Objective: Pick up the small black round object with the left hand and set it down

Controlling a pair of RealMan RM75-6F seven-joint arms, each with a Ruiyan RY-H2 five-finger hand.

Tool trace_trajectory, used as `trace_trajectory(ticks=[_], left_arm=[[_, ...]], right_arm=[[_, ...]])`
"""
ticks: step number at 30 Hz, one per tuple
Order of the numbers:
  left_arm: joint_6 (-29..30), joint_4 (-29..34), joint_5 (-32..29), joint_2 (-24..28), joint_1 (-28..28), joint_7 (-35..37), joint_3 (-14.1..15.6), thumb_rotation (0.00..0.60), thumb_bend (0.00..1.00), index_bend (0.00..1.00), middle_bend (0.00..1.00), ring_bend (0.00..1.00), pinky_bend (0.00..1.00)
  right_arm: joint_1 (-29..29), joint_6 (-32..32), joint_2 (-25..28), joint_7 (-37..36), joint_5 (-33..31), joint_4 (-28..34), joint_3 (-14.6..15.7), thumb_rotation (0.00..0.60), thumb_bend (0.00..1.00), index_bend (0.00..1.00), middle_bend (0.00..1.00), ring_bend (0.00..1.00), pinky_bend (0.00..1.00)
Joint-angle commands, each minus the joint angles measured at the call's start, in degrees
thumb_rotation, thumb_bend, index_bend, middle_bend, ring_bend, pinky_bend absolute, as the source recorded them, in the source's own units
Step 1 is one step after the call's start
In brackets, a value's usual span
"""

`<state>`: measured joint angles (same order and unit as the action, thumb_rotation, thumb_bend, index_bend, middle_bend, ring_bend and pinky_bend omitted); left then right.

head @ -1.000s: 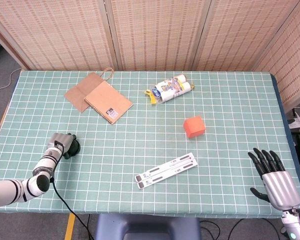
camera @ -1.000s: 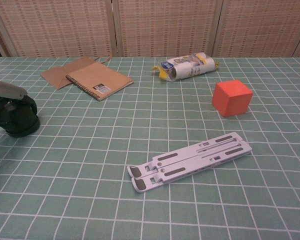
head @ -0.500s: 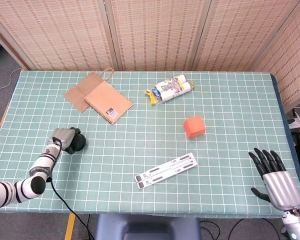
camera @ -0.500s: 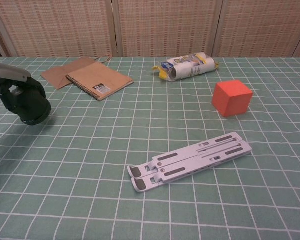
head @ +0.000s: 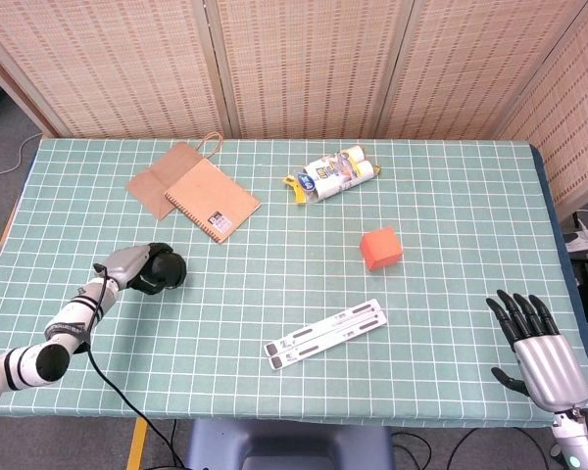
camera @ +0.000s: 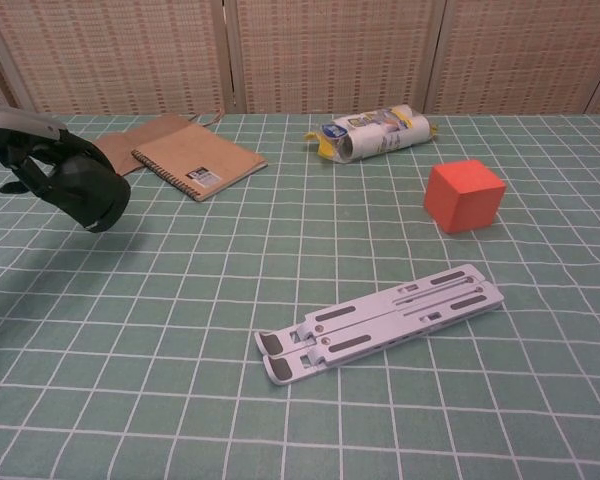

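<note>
Lay flat at far left of the green checked table [head: 451,196]: brown notebook [head: 212,200] overlapping paper bag [head: 157,176]. Lay far, near centre: wrapped roll pack [head: 335,174]. Stood right: orange cube [head: 381,248]. Lay nearer: white folded stand [head: 326,333].

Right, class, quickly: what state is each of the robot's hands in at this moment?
Left hand: holding the small black round object, lifted and tilted above the table.
Right hand: open, fingers spread, holding nothing.
</note>
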<state>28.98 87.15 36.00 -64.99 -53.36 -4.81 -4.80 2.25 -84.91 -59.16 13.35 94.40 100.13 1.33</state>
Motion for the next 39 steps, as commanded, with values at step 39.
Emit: trace_trajectory(ticks=[39], left_arm=[[5.3,0.2,-8.6,-0.9,-4.0,-14.5,5.1,0.600,0.51,0.80,0.84,0.76,0.85]], right_arm=[[0.2,0.3,0.1,0.1,-0.1,0.0,0.2,0.600,0.06,0.00,0.00,0.00,0.00]])
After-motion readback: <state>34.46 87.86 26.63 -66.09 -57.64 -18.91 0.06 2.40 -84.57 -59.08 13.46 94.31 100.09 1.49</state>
